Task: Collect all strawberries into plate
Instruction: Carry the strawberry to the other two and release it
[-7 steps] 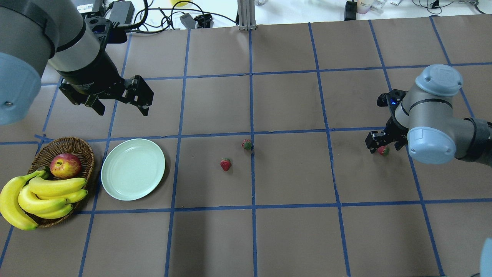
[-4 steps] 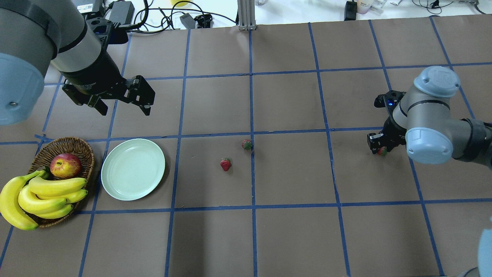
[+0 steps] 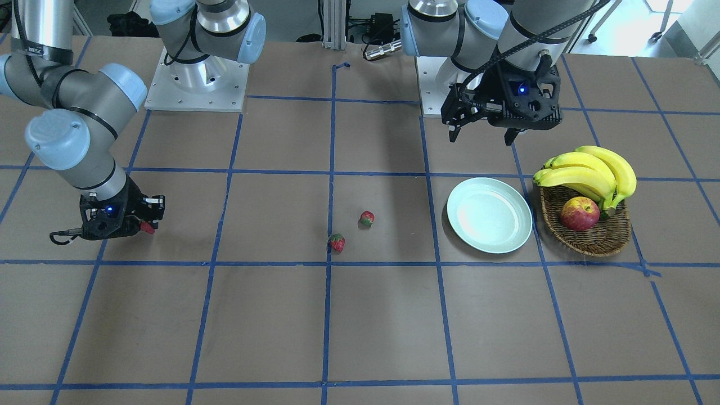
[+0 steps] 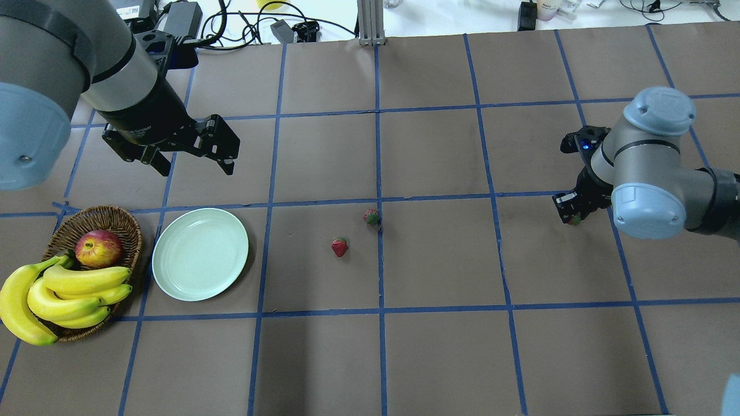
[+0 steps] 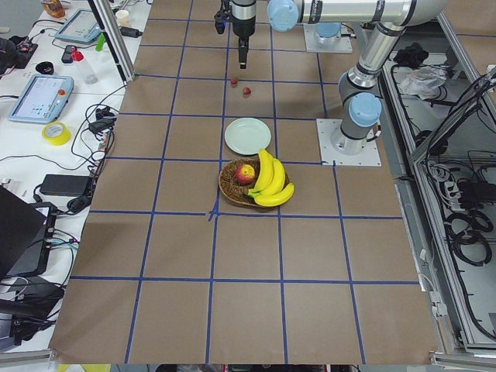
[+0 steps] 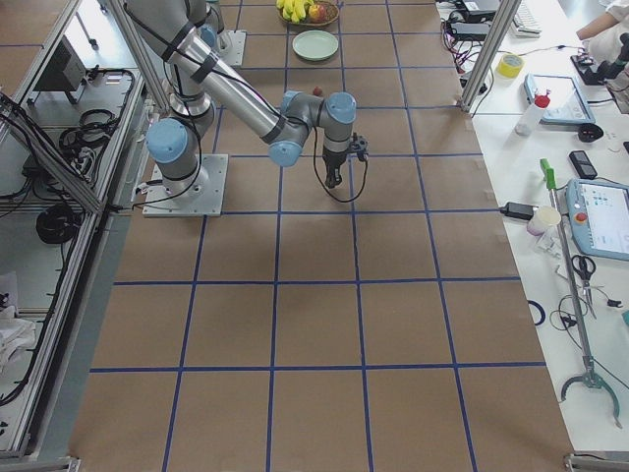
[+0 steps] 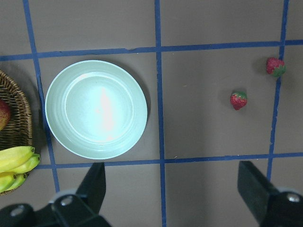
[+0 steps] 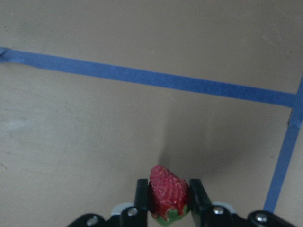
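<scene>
Two strawberries [image 4: 339,247] [image 4: 371,217] lie near the table's middle and also show in the left wrist view [image 7: 238,100] [image 7: 275,66]. My right gripper [image 4: 572,215] is shut on the third strawberry [image 8: 168,194] and holds it just above the table at the right. The mint-green plate [image 4: 199,254] is empty, left of the middle. My left gripper [image 4: 196,167] is open and empty, hovering beyond the plate, which lies below it in the left wrist view [image 7: 96,109].
A brown wicker basket [image 4: 118,218] with a red-yellow apple [image 4: 98,248] and a bunch of bananas [image 4: 58,294] stands just left of the plate. Blue tape lines cross the brown table. Cables and boxes lie past the far edge.
My right gripper has shut on the strawberry. My left gripper has drifted a little to the right, staying open.
</scene>
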`<state>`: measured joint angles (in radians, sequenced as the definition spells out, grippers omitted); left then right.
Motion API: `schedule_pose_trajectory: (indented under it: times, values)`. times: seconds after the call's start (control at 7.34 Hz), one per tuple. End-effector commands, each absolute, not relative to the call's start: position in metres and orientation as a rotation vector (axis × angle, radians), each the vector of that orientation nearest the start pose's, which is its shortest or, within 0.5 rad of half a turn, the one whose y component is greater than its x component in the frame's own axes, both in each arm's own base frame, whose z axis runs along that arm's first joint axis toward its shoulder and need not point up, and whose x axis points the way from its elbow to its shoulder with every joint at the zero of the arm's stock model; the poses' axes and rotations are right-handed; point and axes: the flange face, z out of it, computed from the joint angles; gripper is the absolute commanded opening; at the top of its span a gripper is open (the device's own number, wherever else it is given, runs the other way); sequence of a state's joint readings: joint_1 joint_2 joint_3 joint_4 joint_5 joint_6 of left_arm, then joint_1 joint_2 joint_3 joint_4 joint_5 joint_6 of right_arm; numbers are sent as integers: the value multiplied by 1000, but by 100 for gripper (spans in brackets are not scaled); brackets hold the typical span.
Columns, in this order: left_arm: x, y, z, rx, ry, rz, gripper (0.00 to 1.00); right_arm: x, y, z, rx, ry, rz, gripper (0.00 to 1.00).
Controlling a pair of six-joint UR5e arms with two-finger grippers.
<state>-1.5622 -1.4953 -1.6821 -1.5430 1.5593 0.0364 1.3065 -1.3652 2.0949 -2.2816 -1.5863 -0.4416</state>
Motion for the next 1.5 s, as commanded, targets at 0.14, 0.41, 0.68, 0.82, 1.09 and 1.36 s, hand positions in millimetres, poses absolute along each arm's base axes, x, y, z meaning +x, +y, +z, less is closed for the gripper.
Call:
schedule_pose_trajectory:
  times: [0.14,0.41,0.68,0.82,1.09,1.36]
  values:
    - [-130,-459,473,53,3146,14,100,193,-502,280,-168,3106,-174,0]
    - [-129,-455,474,55,3145,29,100,297,-473,255,110,3082,-130,0]
    - [-128,-454,473,58,3126,44,100,381,-470,243,295,3030,-154,0]
    - [-123,-452,470,66,3068,62,100,408,-476,246,374,2974,-118,0]
    - [-123,-451,470,51,3077,57,100,424,-475,243,419,2907,-63,0]
    - [-124,-451,469,49,3074,61,100,439,-467,227,411,2873,17,0]
